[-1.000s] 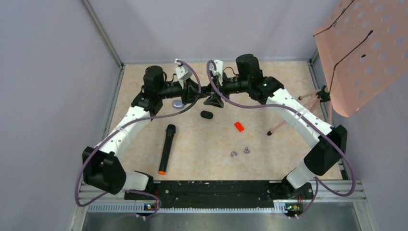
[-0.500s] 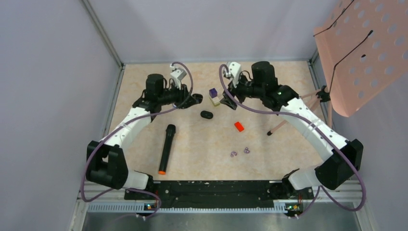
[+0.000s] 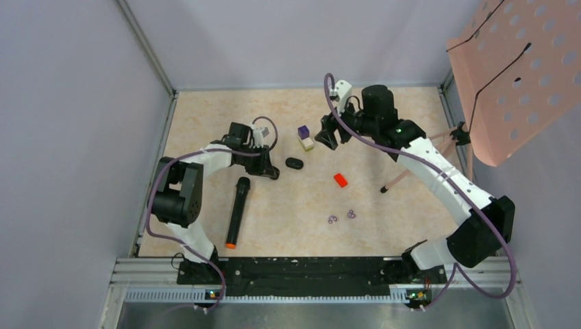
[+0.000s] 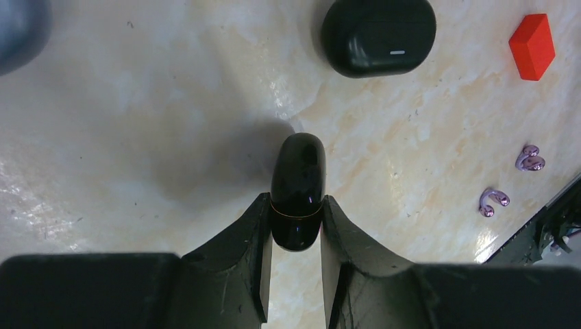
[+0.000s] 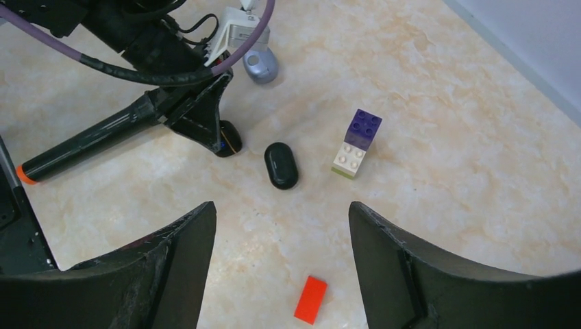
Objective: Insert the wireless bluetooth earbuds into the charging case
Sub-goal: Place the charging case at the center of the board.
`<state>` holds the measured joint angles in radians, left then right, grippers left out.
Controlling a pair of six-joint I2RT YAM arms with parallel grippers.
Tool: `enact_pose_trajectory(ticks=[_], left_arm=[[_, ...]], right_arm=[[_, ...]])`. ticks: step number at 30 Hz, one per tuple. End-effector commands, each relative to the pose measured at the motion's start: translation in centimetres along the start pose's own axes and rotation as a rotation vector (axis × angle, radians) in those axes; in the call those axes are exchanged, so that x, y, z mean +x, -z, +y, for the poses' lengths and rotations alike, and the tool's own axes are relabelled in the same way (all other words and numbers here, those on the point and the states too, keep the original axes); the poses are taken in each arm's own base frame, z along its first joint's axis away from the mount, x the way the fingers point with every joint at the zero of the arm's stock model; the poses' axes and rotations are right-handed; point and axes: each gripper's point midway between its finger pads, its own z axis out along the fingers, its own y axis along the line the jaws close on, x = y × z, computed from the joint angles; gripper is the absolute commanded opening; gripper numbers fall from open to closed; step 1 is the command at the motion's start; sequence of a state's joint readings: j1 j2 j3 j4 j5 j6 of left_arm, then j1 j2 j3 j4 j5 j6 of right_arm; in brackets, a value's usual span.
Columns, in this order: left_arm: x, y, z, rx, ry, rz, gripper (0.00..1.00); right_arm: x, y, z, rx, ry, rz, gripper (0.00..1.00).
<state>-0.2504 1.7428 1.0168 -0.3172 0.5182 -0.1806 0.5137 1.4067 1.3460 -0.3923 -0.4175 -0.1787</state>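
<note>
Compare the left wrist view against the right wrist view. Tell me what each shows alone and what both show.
Left wrist only: two pale purple earbuds. Right wrist only: the purple-and-white block stack, the black microphone with its orange tip, and the open right gripper. Both: the closed black case, the red block, and the left gripper shut on a black oval piece.
</note>
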Motion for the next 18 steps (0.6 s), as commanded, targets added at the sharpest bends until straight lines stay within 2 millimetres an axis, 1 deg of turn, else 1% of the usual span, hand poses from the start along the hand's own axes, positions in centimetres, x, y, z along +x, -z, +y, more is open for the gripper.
enact_pose_trajectory(ticks=[1, 4, 7, 12, 18], left_arm=[[-2.4, -0.1, 0.0, -0.019, 0.011, -0.036, 0.14], [-2.3, -0.4, 0.5, -0.040, 0.023, -0.023, 0.24], [-2.8, 0.1, 0.9, -0.079, 0.019, -0.038, 0.34], [-4.1, 2.1, 0.4, -0.115, -0.027, -0.086, 0.45], [-4.7, 3.7, -0.2, -0.125, -0.088, -0.131, 0.46]], right_arm=[[2.2, -0.2, -0.2, -0.016, -0.035, 0.060, 0.67], [4.8, -0.2, -0.3, -0.010, -0.049, 0.132, 0.63], [6.0, -0.2, -0.6, 0.004, -0.042, 0.160, 0.63], [6.1, -0.4, -1.4, 0.032, -0.056, 0.162, 0.64], [6.3, -0.7, -2.2, 0.047, -0.065, 0.167, 0.64]])
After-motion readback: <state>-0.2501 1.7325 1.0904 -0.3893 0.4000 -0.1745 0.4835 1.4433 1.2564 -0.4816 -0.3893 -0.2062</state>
